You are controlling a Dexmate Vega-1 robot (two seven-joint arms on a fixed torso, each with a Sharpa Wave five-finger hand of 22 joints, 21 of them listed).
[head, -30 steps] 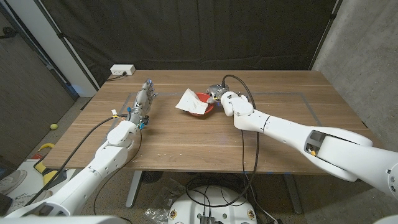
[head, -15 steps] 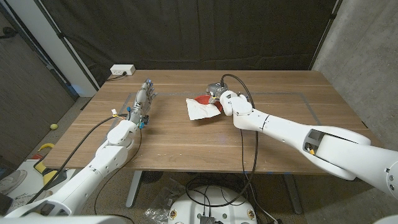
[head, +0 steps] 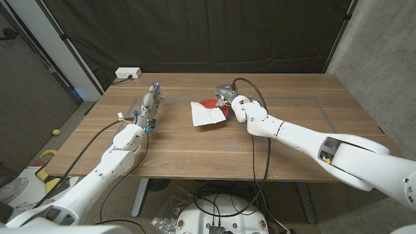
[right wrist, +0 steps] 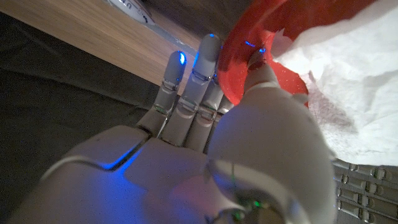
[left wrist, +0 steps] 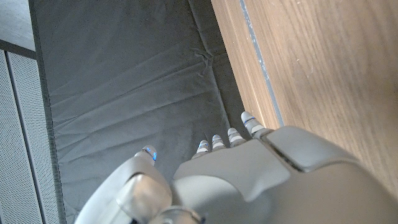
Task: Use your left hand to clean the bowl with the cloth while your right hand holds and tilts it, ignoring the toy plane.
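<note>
A red bowl [head: 211, 103] stands tilted up on its edge near the table's middle, and my right hand [head: 227, 97] grips its rim. In the right wrist view the thumb sits inside the red bowl [right wrist: 249, 37] and the fingers [right wrist: 186, 81] lie behind it. A white cloth [head: 207, 112] hangs out of the bowl onto the table; close up the white cloth [right wrist: 336, 81] has a reddish stain. My left hand [head: 151, 102] stands apart on the table's left side, fingers stretched out, holding nothing. The left hand [left wrist: 249, 168] points past the table's edge.
A white power strip [head: 128, 73] lies at the table's far left corner. A black curtain [head: 214, 32] hangs behind the table. A black cable [head: 250, 88] loops over my right wrist. Bare wood lies between the left hand and the cloth.
My right hand has tipped the bowl up more steeply and shifted it slightly, and the cloth still hangs out of it. The left arm has stayed still.
</note>
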